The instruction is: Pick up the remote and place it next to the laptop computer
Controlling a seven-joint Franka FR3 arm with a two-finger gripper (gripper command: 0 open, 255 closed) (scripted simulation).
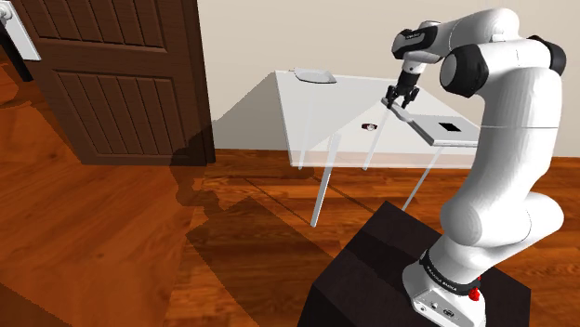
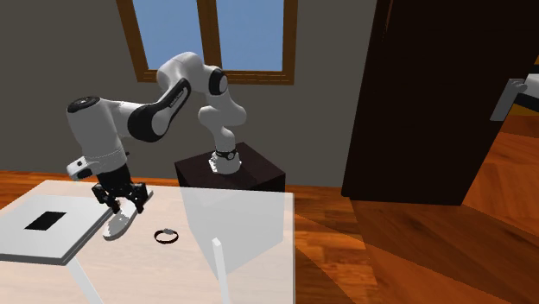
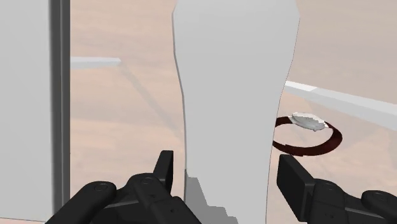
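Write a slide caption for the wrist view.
Wrist view: open gripper straddling the white remote on the glass table, a dark ring lying close beside it.

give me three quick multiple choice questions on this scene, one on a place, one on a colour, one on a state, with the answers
1. What is between the flat grey laptop with a black patch and the dark ring-shaped band, both on the translucent table?
A the long white remote
B a cup
C nothing

2. What colour is the remote?
A black
B white
C red

3. How is the laptop?
A open, screen upright
B closed, lying flat
C standing on its edge

Answers: 1 A, the second exterior view shows the remote between them; 2 B, it is plain white; 3 B, it lies as one flat slab.
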